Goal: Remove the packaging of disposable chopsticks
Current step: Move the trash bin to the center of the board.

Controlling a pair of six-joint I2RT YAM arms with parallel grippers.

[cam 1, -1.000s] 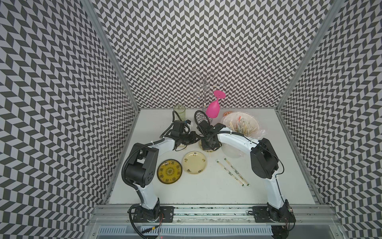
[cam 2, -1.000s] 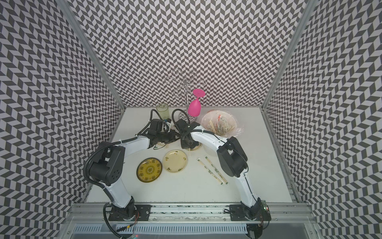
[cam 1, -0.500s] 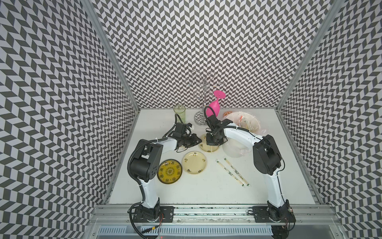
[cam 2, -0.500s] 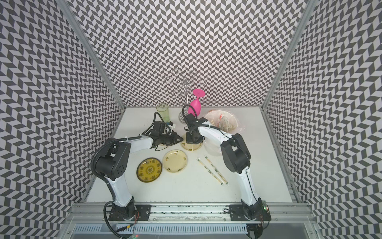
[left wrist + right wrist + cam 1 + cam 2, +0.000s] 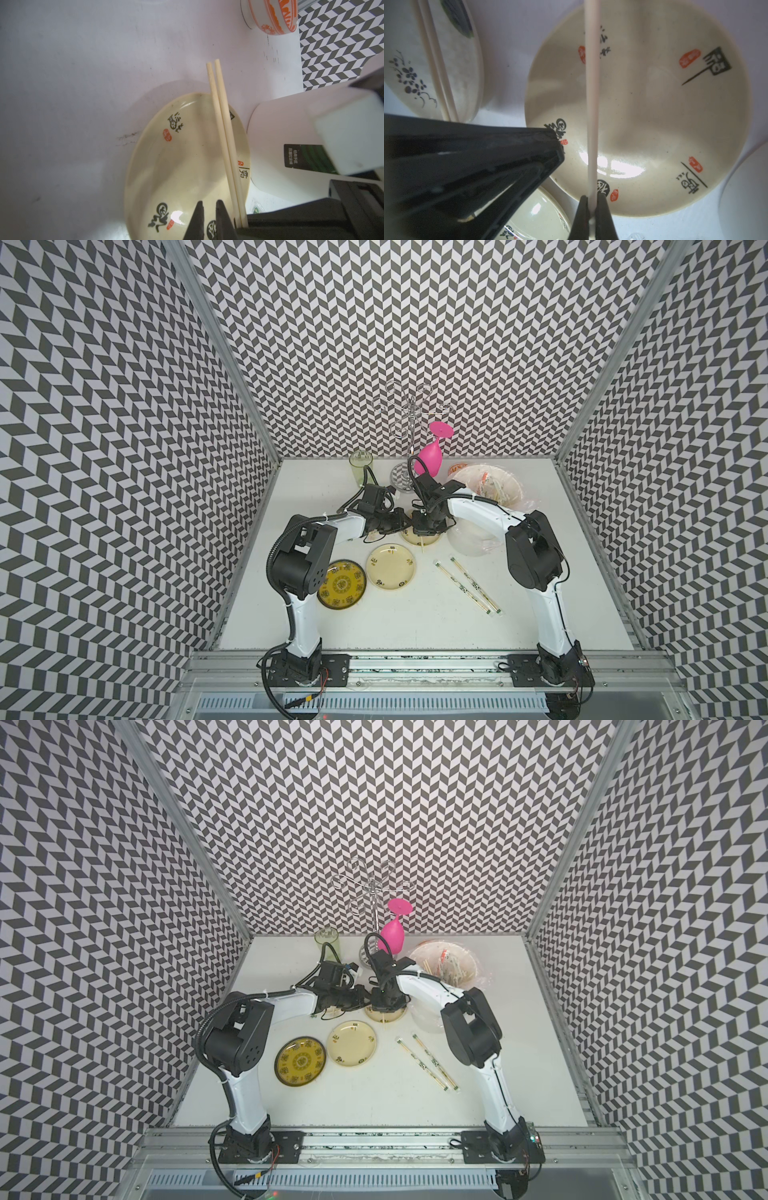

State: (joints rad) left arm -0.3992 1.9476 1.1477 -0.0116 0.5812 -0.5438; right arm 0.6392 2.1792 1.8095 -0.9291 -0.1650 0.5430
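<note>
Tabletop (image 5: 415,626) white, walls (image 5: 415,323) black-and-white chevron.

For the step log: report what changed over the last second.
The left gripper slid to its right, close beside the right gripper, its elbow swinging inward. The right wrist drew back toward the far wall, uncovering more of the far cream plate. The right gripper is shut on a bare chopstick pair; no grab or release shows. The wrapped pairs, yellow plate and lined bucket stayed put.
</note>
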